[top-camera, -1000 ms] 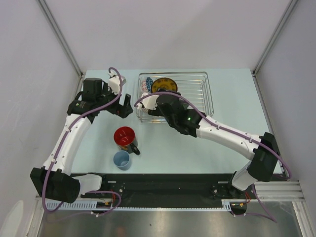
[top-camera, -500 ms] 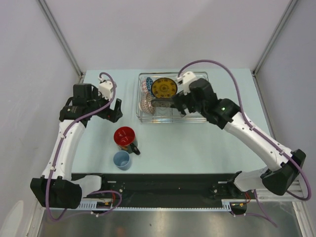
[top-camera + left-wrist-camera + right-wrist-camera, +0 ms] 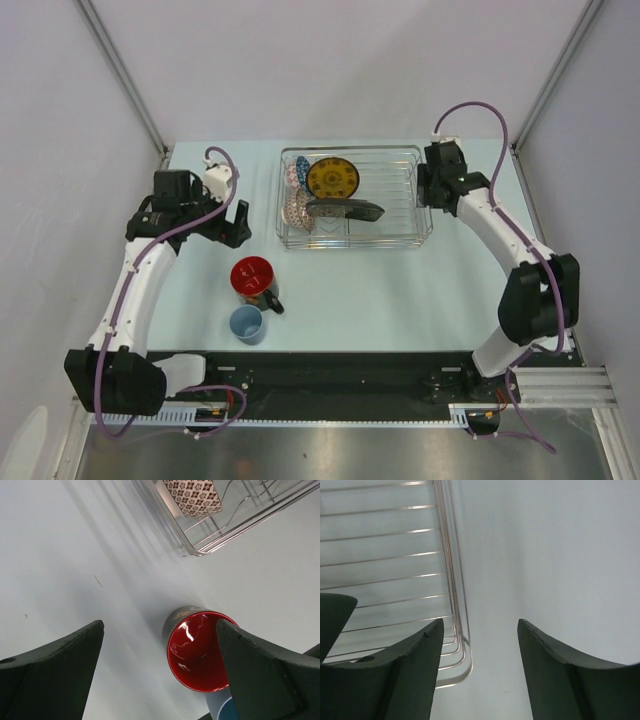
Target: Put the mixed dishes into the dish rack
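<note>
The silver wire dish rack (image 3: 405,222) holds the yellow round plate (image 3: 332,178), the dark square plate (image 3: 347,209), the pinkish patterned bowl (image 3: 295,207) and the blue bowl (image 3: 302,165) at its left end. The black mug with red inside (image 3: 253,276) and the small light-blue cup (image 3: 246,323) stand on the table in front of the rack's left. My left gripper (image 3: 233,224) is open and empty above and behind the mug (image 3: 200,652). My right gripper (image 3: 431,197) is open and empty over the rack's right edge (image 3: 451,580).
The left wrist view shows the rack's near left corner (image 3: 200,550) with the pinkish bowl (image 3: 192,497) inside, and the blue cup's rim (image 3: 227,712) beside the mug. White walls enclose the table on three sides.
My right arm swung from the rack's left end to its right edge, leaving the dark square plate lying in the rack. My left gripper shifted only slightly, staying left of the rack.
</note>
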Available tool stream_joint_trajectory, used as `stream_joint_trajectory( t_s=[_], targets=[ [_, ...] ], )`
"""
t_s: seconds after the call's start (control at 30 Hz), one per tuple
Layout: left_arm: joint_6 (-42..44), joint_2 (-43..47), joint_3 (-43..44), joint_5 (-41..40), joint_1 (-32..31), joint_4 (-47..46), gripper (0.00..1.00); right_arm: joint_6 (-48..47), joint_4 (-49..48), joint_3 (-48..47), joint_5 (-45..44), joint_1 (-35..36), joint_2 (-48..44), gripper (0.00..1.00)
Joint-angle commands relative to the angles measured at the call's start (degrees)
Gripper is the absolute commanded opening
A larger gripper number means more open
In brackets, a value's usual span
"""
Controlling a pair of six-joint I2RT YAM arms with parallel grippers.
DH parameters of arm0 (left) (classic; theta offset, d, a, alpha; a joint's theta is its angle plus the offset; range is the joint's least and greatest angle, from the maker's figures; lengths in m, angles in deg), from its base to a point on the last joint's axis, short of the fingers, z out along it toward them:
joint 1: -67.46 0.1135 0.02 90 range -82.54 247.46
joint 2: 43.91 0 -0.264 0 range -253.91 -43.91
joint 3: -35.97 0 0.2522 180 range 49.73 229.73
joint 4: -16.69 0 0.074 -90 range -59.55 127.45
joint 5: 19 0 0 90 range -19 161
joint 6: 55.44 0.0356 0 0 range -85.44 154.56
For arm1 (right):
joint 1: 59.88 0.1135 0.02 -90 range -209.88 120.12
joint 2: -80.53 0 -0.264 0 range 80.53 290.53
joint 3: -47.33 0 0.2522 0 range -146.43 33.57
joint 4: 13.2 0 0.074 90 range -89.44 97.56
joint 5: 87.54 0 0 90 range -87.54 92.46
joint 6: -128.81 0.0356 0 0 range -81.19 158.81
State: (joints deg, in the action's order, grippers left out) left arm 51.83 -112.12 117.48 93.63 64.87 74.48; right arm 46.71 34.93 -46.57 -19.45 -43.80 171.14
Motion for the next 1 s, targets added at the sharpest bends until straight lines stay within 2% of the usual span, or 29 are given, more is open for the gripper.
stream_joint_trajectory(
  t_s=[0.0,0.1,0.17,0.4,0.6,0.97],
  targets=[
    [-0.49,1.23,-1.38,0.22,0.3,-2.37,1.0,3.0,-2.03,0.16,3.19,-0.17,3.17,0.59],
    [0.21,2.02,-2.17,-0.04,0.3,-2.37,1.0,3.35,-2.29,1.38,3.8,-0.34,4.75,0.47],
    [0.47,2.29,-2.53,-0.39,0.39,-2.54,1.0,3.96,-2.03,2.44,3.98,-0.34,5.19,0.43],
    [0.39,2.2,-1.92,0.3,0.3,-2.81,1.0,5.46,-3.17,7.01,4.33,-0.34,4.14,0.44],
    [0.21,2.64,-1.83,0.39,0.3,-2.72,1.0,6.95,-3.34,11.75,4.77,0.44,1.51,0.36],
    [0.04,2.55,-0.69,0.66,0.31,-2.46,1.0,12.3,-0.98,24.84,1.18,9.93,-11.66,0.41]
  ],
)
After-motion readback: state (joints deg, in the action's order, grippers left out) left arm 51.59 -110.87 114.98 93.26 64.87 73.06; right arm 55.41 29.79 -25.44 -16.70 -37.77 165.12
